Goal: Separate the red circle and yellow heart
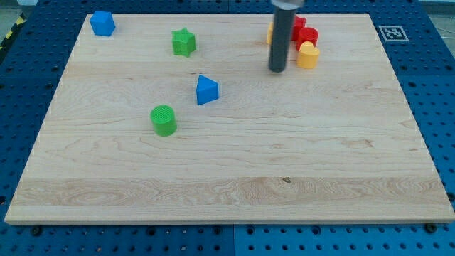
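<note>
The red circle (308, 35) sits near the view's top, right of centre. The yellow heart (308, 55) lies just below it and touches it. My tip (277, 70) rests on the board a little to the left of the yellow heart, apart from it. The dark rod rises from the tip and hides part of the cluster behind it. A second red block (298, 23), shape unclear, sits above and left of the red circle. A yellow block (270, 33) peeks out left of the rod.
A blue block (102, 23) is at the view's top left. A green star (183, 42) lies right of it. A blue triangle (207, 89) and a green circle (163, 119) sit left of centre. The wooden board (227, 178) rests on a blue pegboard table.
</note>
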You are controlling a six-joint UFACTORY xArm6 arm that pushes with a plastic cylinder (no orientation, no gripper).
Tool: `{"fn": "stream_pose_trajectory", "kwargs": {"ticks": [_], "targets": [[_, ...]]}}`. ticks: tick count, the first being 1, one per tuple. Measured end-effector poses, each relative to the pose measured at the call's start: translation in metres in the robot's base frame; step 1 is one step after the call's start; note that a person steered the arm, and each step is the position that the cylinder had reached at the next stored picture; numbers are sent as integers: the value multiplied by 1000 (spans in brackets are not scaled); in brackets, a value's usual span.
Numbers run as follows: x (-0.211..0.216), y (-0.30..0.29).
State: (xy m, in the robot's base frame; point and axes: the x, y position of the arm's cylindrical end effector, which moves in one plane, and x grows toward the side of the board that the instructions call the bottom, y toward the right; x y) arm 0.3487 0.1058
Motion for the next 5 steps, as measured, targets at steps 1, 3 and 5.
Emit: {"fn": "stream_pose_trajectory", "kwargs": {"ticks": [1, 3, 5], "targets": [[9, 50], [-1, 71], [-65, 57]]}}
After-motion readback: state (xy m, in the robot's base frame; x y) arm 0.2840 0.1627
